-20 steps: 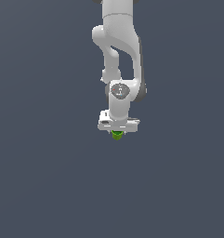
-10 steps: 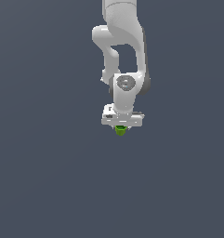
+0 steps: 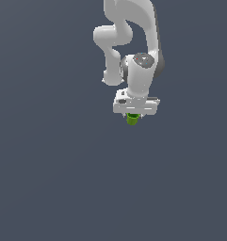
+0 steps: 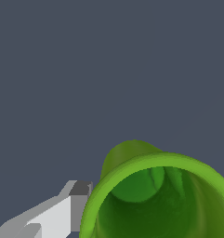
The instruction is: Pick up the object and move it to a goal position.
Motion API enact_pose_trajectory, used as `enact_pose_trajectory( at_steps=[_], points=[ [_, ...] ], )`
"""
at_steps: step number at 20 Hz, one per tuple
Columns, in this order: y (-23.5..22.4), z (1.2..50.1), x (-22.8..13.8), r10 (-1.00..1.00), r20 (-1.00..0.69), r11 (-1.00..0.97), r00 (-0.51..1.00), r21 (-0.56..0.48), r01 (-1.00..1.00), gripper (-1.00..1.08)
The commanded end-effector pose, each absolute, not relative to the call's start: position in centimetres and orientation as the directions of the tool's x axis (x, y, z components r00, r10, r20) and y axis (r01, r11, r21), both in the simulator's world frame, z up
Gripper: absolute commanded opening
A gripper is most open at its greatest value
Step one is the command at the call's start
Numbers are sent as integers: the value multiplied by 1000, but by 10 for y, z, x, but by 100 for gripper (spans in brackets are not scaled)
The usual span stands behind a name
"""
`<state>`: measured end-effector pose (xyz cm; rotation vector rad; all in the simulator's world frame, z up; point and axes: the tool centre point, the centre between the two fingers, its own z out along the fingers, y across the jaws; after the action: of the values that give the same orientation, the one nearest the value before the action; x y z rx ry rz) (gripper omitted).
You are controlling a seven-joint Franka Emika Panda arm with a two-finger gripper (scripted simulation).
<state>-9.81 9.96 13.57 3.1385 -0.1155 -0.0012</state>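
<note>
The object (image 3: 132,119) is a tiny bright green cup. It hangs just under the white gripper (image 3: 133,116), much narrower than the hand above it. The gripper is shut on it and holds it in the air. In the wrist view the cup (image 4: 132,160) fills the lower corner close to the camera, with its darker hollow opening facing the lens. One white and grey finger (image 4: 69,209) lies right beside its rim. The other finger is hidden behind the cup or out of view.
The white arm (image 3: 133,42) comes down from the top of the exterior view. All around is a plain dark grey-blue surface (image 3: 49,179) with no other objects or edges in view.
The gripper has moved toward the exterior view's right and upward, carrying the green cup with it. The wrist has turned a little.
</note>
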Motion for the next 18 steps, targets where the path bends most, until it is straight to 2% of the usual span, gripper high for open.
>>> enact_pose_trajectory(
  at_steps=[1, 10, 18],
  points=[
    [113, 155, -107, -74, 1, -997, 997, 2, -74, -100],
    [149, 203, -128, -74, 1, -997, 997, 2, -74, -100],
    [157, 215, -132, -74, 0, -997, 997, 1, -74, -100]
  ],
)
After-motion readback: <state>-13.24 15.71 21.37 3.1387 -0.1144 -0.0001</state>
